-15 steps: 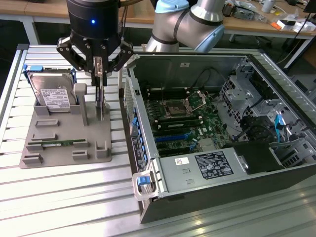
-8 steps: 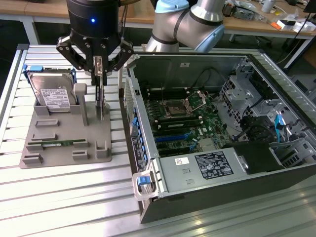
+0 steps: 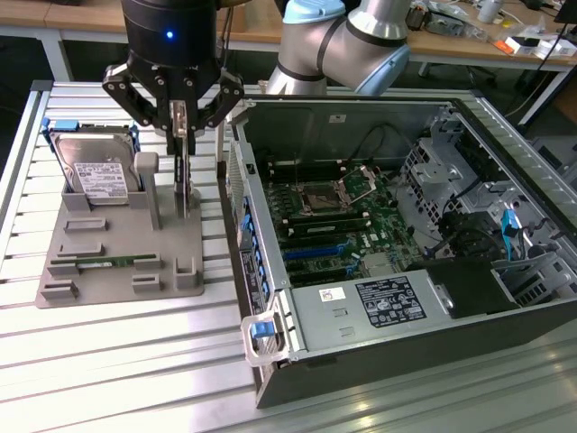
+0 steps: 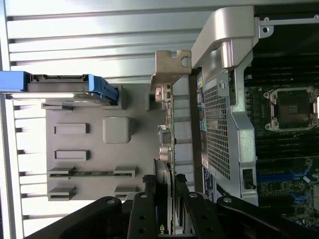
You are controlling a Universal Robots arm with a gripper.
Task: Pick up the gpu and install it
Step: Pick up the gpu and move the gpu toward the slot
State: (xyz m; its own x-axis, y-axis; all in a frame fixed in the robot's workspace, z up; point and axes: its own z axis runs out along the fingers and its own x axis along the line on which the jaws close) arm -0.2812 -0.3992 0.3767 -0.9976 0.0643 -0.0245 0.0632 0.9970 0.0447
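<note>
Claw (image 3: 181, 128) straight down from the wrist, closed on upright gpu (image 3: 183, 185) at grey holder (image 3: 117, 242)

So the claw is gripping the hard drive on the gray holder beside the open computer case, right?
No. The exterior view shows the claw closed on the gpu, the thin upright card; the hard drive stands apart from it on the gray holder beside the open computer case.
</note>
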